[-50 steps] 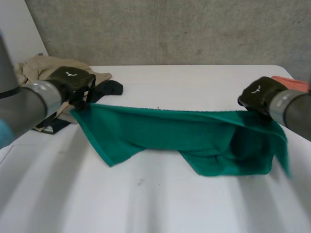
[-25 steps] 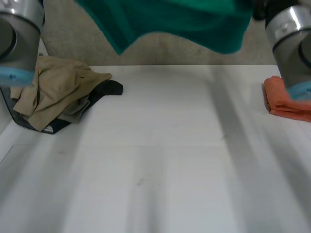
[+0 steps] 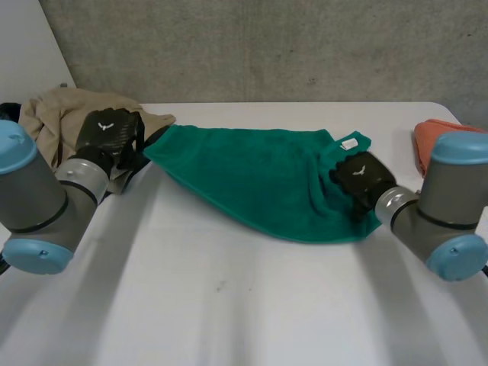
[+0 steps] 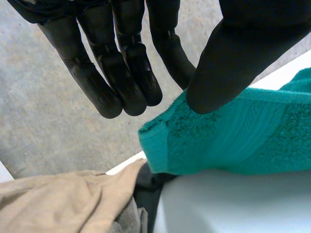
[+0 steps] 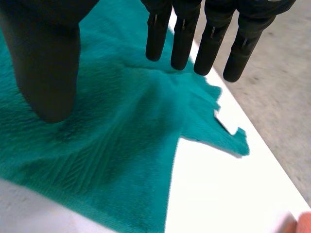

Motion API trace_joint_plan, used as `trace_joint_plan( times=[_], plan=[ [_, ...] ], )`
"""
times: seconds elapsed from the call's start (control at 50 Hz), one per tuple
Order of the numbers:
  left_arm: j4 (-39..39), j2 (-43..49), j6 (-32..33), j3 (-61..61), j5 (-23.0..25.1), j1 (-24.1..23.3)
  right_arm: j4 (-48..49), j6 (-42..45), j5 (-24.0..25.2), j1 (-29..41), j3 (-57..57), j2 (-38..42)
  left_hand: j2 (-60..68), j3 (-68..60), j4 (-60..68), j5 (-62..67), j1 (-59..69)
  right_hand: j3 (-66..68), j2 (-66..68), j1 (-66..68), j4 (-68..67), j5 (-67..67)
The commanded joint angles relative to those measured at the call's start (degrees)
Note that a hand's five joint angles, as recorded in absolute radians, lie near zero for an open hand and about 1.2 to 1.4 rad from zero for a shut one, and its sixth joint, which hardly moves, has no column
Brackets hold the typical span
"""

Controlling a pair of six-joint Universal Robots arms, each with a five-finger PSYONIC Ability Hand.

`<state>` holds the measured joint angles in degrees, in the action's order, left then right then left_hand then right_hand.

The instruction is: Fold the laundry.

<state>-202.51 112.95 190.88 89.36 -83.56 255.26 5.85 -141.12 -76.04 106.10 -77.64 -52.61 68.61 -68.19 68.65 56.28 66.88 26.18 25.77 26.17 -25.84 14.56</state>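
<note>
A tan pile [image 3: 53,114] of clothes lies just beside the left robot hand [image 3: 110,133]. This robot hand is nearly closed and holds the green towel. A corner of the green towel [image 3: 259,175] is pinched between its thumb and index finger. The towel lies on the white worktop [image 3: 244,305] between both hands. The right robot hand [image 3: 358,179] is wide, over the towel's end near a white tag [image 3: 349,143]. An orange cloth [image 3: 427,141] lies past that hand.

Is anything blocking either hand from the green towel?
Nothing visible. The left hand is at a corner of the green towel, the right hand over its other end; the beige clothes lie beside, not between.
</note>
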Motion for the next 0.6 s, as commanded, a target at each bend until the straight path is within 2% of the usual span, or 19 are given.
trace_joint_plan(
  times=[0.02,0.06,0.12,0.26,0.38,0.46,0.6],
  plan=[
    [2.21,-6.15,-1.13,1.78,1.03,0.06,-4.51,-16.70,-0.42,-4.40,-1.19,-7.84,11.39,-11.81,11.35,13.72,13.12,-3.05,-2.65,-3.04,2.72,-1.44],
    [2.30,-7.03,-1.65,2.31,1.64,0.06,-7.67,-20.92,-0.33,-6.51,-1.81,-9.34,11.39,-11.81,11.35,13.72,13.12,-2.72,-2.31,-2.71,2.39,-1.10],
    [2.30,-7.83,-2.18,2.58,2.26,0.06,-11.64,-22.71,0.10,-8.98,-1.90,-9.09,11.39,-11.81,11.35,13.72,13.12,-0.20,0.20,-0.19,-0.13,1.42],
    [4.31,-8.79,-3.15,2.14,2.52,-0.11,-19.20,-15.51,1.42,-11.27,-1.28,-4.00,11.39,-11.81,11.35,13.72,13.12,6.37,6.78,6.38,-6.70,7.99],
    [5.81,-10.55,-4.03,1.35,2.52,-0.99,-15.08,-21.91,1.07,-9.78,-3.65,-1.79,11.39,-11.81,11.35,13.72,13.12,3.52,3.93,3.53,-3.85,5.14],
    [6.07,-11.43,-4.20,-0.05,2.17,-2.48,-11.04,-26.48,-0.42,-7.41,-7.25,-3.19,11.39,-11.81,11.35,13.72,13.12,0.31,0.72,0.32,-0.64,1.93],
    [7.39,-11.43,-4.20,-2.08,1.82,-3.45,-5.59,-28.42,-2.35,-4.68,-9.72,-4.08,11.39,-11.81,11.35,13.72,13.12,0.81,1.22,0.82,-1.15,2.43]
  ],
)
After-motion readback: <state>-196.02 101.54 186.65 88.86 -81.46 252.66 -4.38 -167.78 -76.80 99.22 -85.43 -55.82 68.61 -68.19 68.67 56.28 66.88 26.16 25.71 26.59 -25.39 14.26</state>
